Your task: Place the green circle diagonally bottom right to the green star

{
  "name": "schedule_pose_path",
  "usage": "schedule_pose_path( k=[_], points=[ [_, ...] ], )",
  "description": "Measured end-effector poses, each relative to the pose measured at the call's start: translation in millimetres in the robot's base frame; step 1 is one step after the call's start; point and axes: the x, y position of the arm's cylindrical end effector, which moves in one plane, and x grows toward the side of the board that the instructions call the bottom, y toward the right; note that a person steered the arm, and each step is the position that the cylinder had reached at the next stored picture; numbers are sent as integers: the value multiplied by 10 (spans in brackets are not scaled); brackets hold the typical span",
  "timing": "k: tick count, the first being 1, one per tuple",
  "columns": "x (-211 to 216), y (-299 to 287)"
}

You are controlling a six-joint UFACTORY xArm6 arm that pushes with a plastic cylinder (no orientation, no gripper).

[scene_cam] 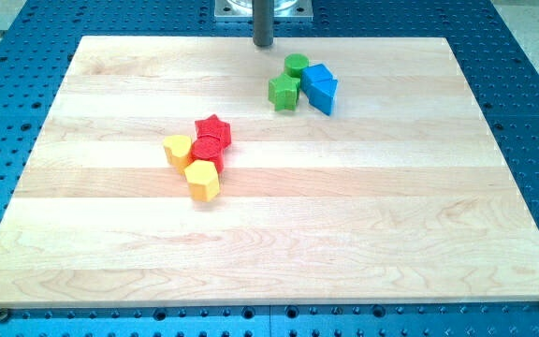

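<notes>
**Still lining up on the green circle**

No jaws on this rig, so nothing to call apart or together, we've just got my tip (264, 43) at the bench's (110, 234) top edge. The green circle (296, 65) sits just down-right of the tip, touching the green star (284, 92) from above, blue blocks (320, 87) hugging its right. Looks like we're still approaching. Next we probably need to work the circle around to the star's lower right.

rod (264, 19) cut off by the view's top edge. green circle (296, 65) partly hidden behind green star (284, 92) and blue blocks (320, 86). red block (208, 153) partly covered by yellow hexagon; shape round.
</notes>
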Motion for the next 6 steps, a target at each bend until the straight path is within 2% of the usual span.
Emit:
schedule_pose_path(
  k=[1, 3, 5, 6],
  points=[
    [91, -3],
    [708, 434],
    [2278, 697],
    [3234, 719]
  ],
)
